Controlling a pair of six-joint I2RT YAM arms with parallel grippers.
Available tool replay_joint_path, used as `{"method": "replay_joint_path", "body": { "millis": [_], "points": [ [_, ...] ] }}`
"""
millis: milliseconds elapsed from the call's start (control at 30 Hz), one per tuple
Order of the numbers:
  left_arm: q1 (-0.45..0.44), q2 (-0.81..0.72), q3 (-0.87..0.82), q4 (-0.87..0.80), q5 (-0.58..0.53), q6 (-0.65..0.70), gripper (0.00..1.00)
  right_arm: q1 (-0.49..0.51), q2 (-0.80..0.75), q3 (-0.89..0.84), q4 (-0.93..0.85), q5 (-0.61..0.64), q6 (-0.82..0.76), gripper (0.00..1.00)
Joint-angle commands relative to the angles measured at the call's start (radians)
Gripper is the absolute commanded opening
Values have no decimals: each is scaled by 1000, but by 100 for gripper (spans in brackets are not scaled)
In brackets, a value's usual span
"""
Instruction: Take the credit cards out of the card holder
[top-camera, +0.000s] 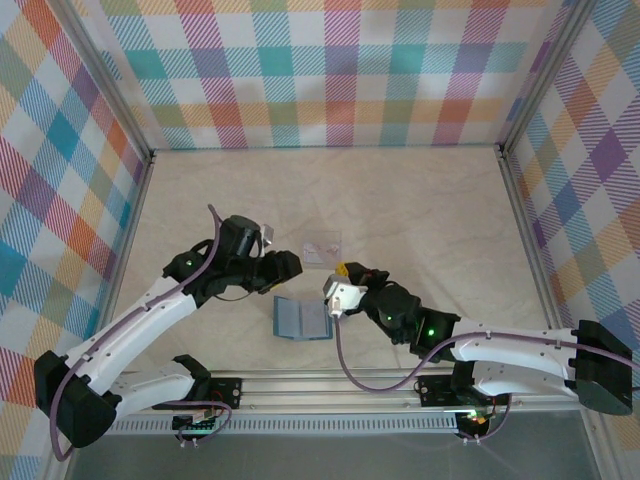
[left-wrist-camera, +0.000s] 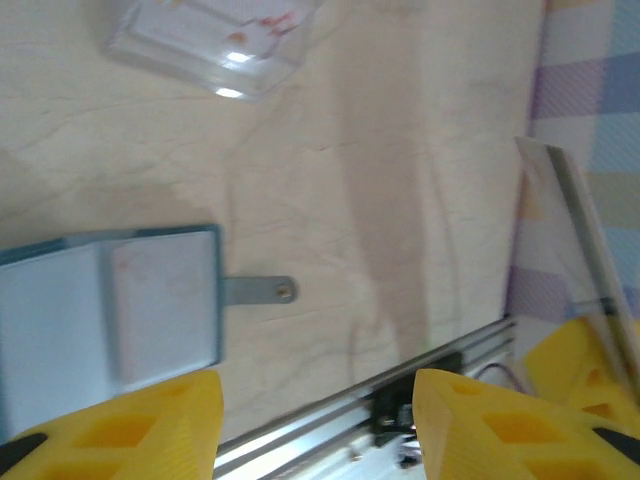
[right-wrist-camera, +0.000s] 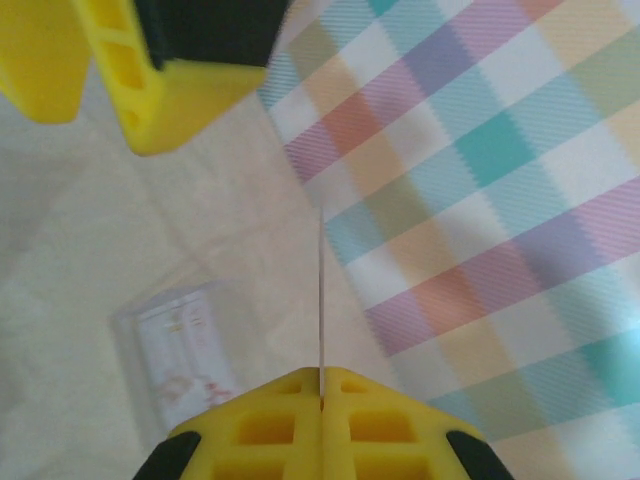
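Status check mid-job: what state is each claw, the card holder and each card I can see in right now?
left claw: open, nothing between its fingers.
right claw: shut on a card.
held card: clamped in the right claw, lifted off the table.
card holder: lying open flat on the table, clasp tab sticking out.
loose card: lying in a clear plastic tray beyond the holder, not gripped.

Robot test cell, lab-like: closed in by checked walls (top-camera: 330, 70) on aluminium posts (top-camera: 103, 80), with a pale table (top-camera: 430, 200), and a left arm (top-camera: 140, 320) and right arm (top-camera: 520, 350) bolted to a metal rail (top-camera: 290, 383).
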Motion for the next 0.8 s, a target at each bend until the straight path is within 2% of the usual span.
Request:
{"method": "replay_joint_path", "body": {
  "millis": [0, 167, 333, 567, 767],
  "points": [
    [12, -16, 75, 105, 37, -102, 53, -1, 13, 59, 140, 40, -260, 4],
    [12, -53, 124, 181, -16, -195, 52, -2, 28, 88, 267, 40, -491, 2],
    [11, -57, 161, 275, 12, -226, 48, -3, 25, 117, 340, 40, -632, 2],
    [-1, -35, 175, 415, 72, -277, 39, -4, 9, 150, 348, 35, -672, 2],
    [-39, -39, 189, 436, 51, -256, 35, -18, 4, 157, 309, 31, -624, 2]
  ]
}}
